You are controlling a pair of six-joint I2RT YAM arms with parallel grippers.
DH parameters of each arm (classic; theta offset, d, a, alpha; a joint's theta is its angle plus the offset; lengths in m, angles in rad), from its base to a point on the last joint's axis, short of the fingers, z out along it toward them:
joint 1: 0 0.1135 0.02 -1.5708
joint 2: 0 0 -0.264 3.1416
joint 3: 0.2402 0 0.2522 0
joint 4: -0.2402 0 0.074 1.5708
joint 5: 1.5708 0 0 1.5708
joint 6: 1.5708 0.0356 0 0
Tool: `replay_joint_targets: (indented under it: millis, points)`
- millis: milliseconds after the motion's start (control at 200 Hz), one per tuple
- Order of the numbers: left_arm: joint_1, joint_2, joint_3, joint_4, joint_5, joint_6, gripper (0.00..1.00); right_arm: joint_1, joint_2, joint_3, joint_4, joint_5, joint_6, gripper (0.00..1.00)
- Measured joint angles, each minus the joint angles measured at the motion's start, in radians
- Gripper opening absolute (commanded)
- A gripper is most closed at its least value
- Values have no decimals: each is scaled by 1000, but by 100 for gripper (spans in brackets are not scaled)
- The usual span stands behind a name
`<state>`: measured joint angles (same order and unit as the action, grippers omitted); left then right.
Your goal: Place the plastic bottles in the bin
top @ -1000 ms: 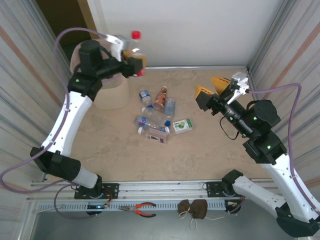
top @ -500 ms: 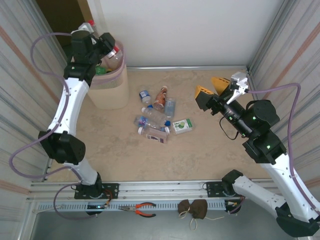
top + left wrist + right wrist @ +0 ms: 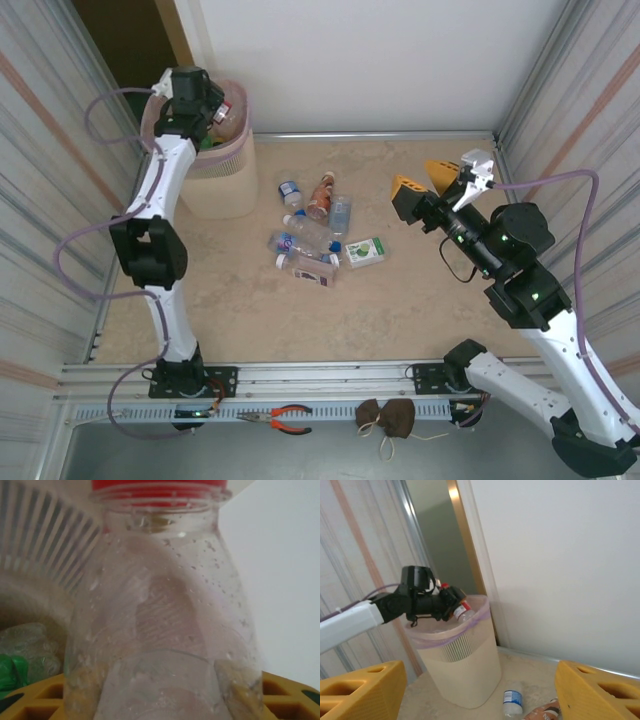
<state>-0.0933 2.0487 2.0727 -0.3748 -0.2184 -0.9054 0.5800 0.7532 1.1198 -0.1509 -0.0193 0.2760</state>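
Bottle (image 3: 160, 610) top & btm off-frame

Clear bottle (image 3: 165, 630) is thin glossy plastic, totally see-through and speckled with tiny droplets, with a smooth red plastic cap (image 3: 160, 487). The bin (image 3: 465, 675) looks like matt beige plastic, finely ribbed near the top, with a filmy translucent pink bag (image 3: 440, 632) over the rim. Right pincer (image 3: 423, 178) has fingers (image 3: 362, 690) of matt yellow-orange plastic with moulded pockets. Tabletop (image 3: 400, 300) is matt beige, faintly marbled. Side walls (image 3: 40, 200) look like pale striped fabric.
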Motion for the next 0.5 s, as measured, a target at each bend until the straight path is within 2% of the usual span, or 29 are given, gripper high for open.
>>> replay_joint_targets:
  millis: [190, 346, 496]
  points:
    - [0, 54, 0, -24, 13, -68, 64, -19, -3, -14, -11, 0, 1, 77]
    - [0, 44, 0, -25, 15, -88, 77, -29, -3, -17, -16, 0, 3, 77]
    - [0, 2, -24, -25, 11, -81, 83, -31, -5, -17, -15, -4, 3, 77]
